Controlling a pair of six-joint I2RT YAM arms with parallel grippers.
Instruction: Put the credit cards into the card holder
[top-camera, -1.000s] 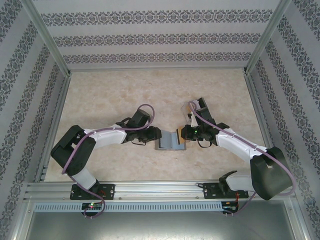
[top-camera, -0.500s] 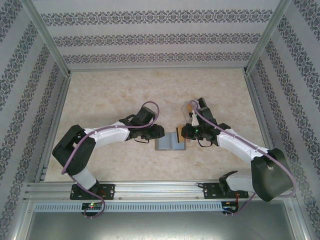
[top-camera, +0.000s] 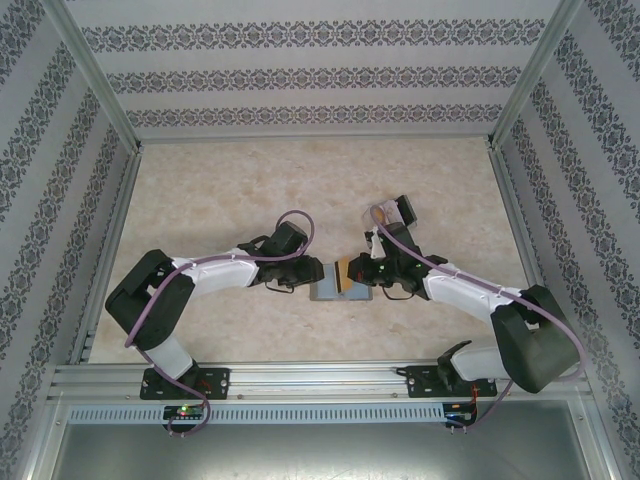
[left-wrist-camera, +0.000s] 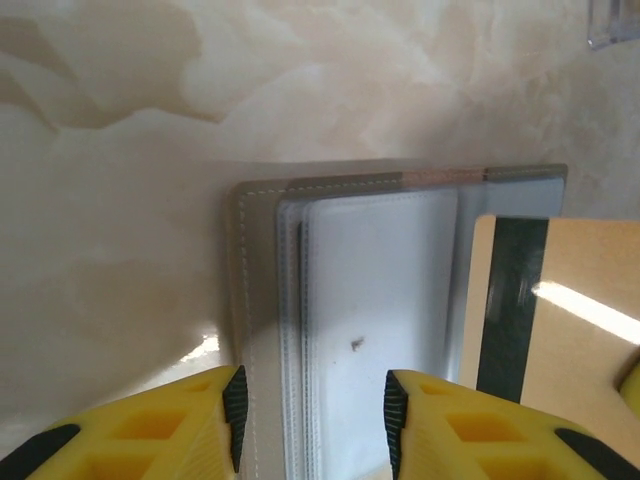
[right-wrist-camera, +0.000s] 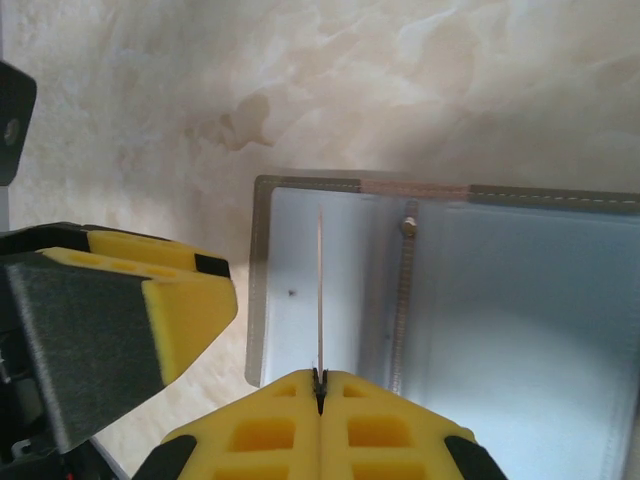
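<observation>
A: Beige marbled table (top-camera: 220, 190), patterned walls. The grey holder (top-camera: 326, 291) lies open between the arms.

B: The right claw (right-wrist-camera: 320, 380) is pinched tight on a tan card (left-wrist-camera: 575, 335), held edge-on above the panel nearest the left claw (left-wrist-camera: 312, 405). That one stands half open astride the panel, gripping nothing.

A: I'd lay the card flatter, find the pocket mouth and slide slowly.

B: The pockets look empty so far.

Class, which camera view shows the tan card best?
The left wrist view: the tan card shows its broad face and dark stripe. In the right wrist view it is edge-on, a thin line; in the top view, a small orange patch.
</observation>
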